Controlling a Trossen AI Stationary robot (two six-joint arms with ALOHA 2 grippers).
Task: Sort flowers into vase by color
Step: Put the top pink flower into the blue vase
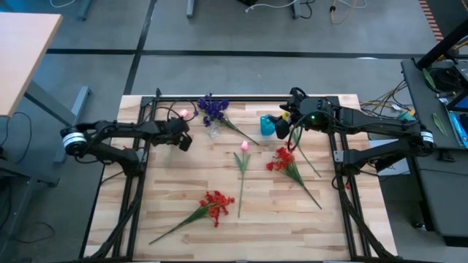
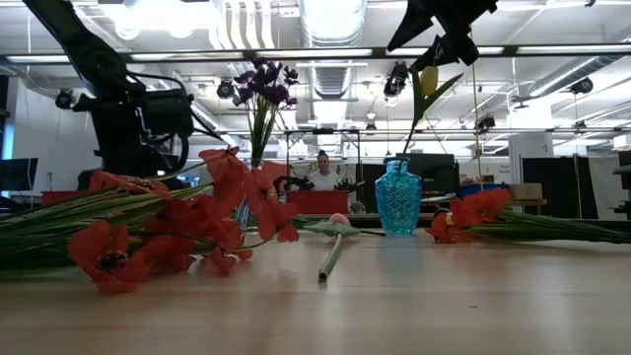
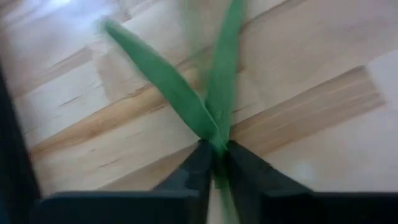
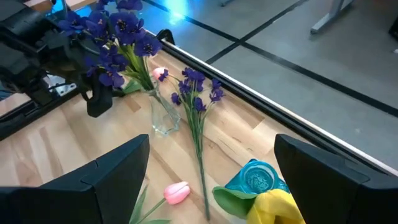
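Observation:
My left gripper [image 1: 184, 139] is at the far left, above the table, shut on a thin green stem with leaves [image 3: 186, 93]. A pink tulip bud [image 1: 187, 115] just beyond it seems to belong to that stem. My right gripper [image 1: 289, 121] is open above the blue vase [image 1: 268, 126]. A yellow tulip [image 2: 428, 79] stands in that vase, with its bud [image 4: 273, 206] below and between my fingers; I cannot tell whether they touch it. Purple flowers [image 1: 212, 109] stand in a clear glass vase [image 4: 165, 118]. My left gripper pinches the green stem between its two fingers, right where the two long leaves branch off [image 3: 217, 144]. The stem is still down at the table top. Its leaves stick out past the fingertips.
Several flowers lie flat on the table: a loose purple flower [image 4: 198, 93] beside the glass vase, a pink tulip [image 1: 244, 146] in the middle, a red cluster [image 1: 281, 159] on the right and a red cluster [image 1: 216, 204] near the front. A black frame rail [image 1: 241, 96] runs along the far edge.

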